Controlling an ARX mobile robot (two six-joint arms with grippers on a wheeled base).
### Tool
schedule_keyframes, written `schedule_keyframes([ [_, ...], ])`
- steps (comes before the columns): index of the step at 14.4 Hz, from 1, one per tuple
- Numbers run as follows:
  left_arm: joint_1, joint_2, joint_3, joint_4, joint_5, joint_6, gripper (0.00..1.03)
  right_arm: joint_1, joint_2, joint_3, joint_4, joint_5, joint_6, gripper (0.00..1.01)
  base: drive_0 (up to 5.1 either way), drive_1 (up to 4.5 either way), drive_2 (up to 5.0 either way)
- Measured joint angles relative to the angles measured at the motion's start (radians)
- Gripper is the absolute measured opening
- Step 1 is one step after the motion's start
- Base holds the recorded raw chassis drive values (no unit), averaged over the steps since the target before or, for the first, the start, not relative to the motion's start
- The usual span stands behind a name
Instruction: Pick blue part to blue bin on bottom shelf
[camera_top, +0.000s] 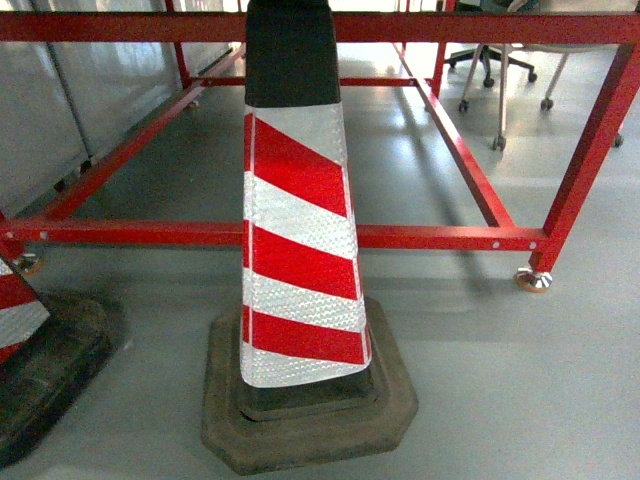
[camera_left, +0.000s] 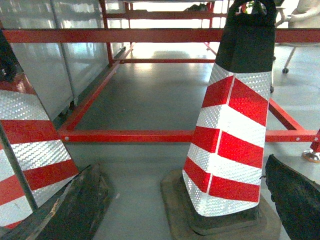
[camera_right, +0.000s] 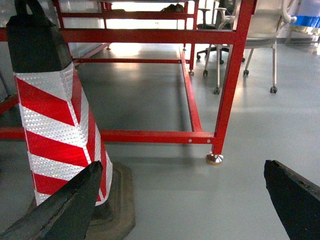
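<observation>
Head view: A traffic cone (camera_top: 300, 230) stands upright on the grey floor (camera_top: 500, 380), centred in the frame. Its body carries diagonal red and reflective white stripes under a black top, and it sits in a dark rubber base (camera_top: 310, 420). A second cone (camera_top: 20, 310) with the same stripes is cut off at the left edge. Behind both runs a red steel frame (camera_top: 440, 238) with a levelling foot (camera_top: 533, 280) at its right leg. Office chairs (camera_top: 500, 70) on castors stand further back at the upper right. Neither arm appears here. No blue part, blue bin or steel shelf is visible, and no writing or label can be read.

Left wrist view: The left gripper (camera_left: 185, 200) shows two dark fingers (camera_left: 70, 210) at the lower corners, spread wide apart with nothing between them. The striped cone stands between them, nearer the right finger. The second cone is at the left edge. Grey panels (camera_left: 65, 60) line the left side behind the frame.

Right wrist view: The right gripper (camera_right: 180, 200) also has its fingers (camera_right: 295, 195) spread wide, holding nothing. The cone is at the left, just behind the left finger. The frame leg and foot stand mid-frame, with the chairs beyond. The blue part and bin are not visible in any view.
</observation>
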Motion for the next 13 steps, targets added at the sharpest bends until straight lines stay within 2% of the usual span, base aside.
schedule_keyframes([
  [13, 0.0, 0.0, 0.0, 0.0, -0.001, 0.001, 0.98, 0.0, 0.0, 0.0, -0.001, 0.0, 0.0, 0.98, 0.0, 0.0, 0.0],
])
